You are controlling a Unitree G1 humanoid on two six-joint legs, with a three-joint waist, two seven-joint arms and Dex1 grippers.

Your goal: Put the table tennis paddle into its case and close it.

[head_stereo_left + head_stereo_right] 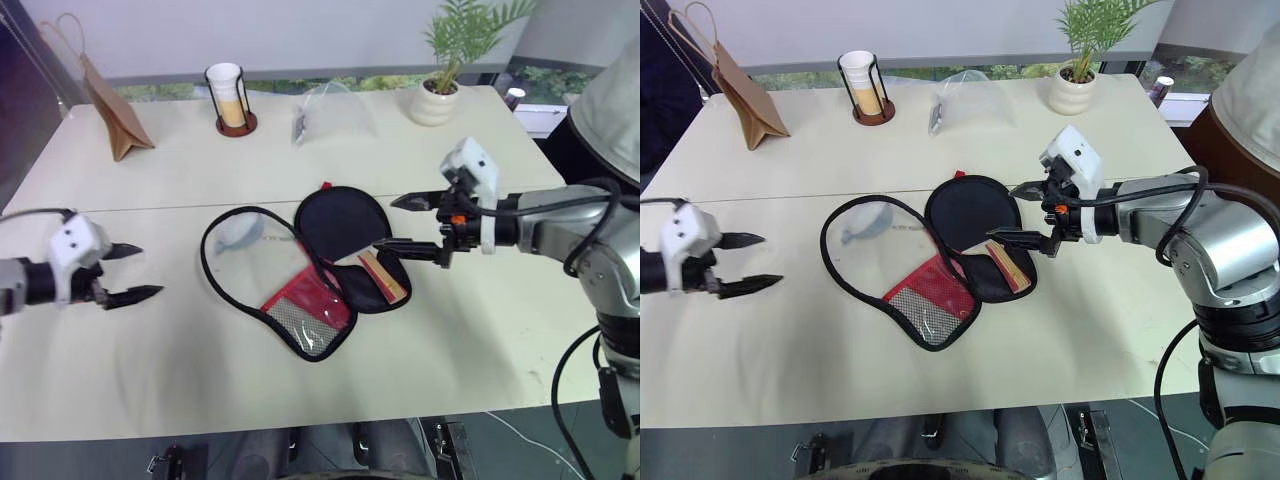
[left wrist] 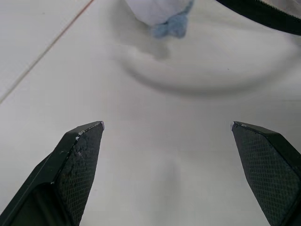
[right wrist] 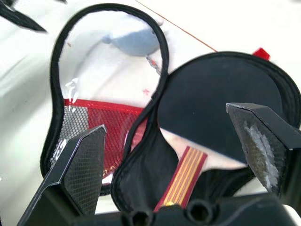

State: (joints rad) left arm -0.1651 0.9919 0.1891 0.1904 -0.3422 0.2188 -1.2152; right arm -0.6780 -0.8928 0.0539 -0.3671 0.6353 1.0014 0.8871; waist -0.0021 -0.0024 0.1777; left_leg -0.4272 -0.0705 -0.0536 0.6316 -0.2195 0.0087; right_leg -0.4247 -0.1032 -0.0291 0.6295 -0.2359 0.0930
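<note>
The case lies unzipped and spread open at the table's middle. Its left half shows a clear plastic cover and a red mesh pocket. The table tennis paddle rests in the right half, black face up, with its striped wood handle pointing toward the near edge. My right gripper hovers open just right of the paddle, above the handle, with nothing between its fingers. Far to the left, my left gripper is open over bare table, well apart from the case, whose zip edge shows ahead of it.
Along the table's far side stand a brown paper bag, a cup stack in a wire holder, a clear plastic bag and a potted plant. A seam runs across the tabletop.
</note>
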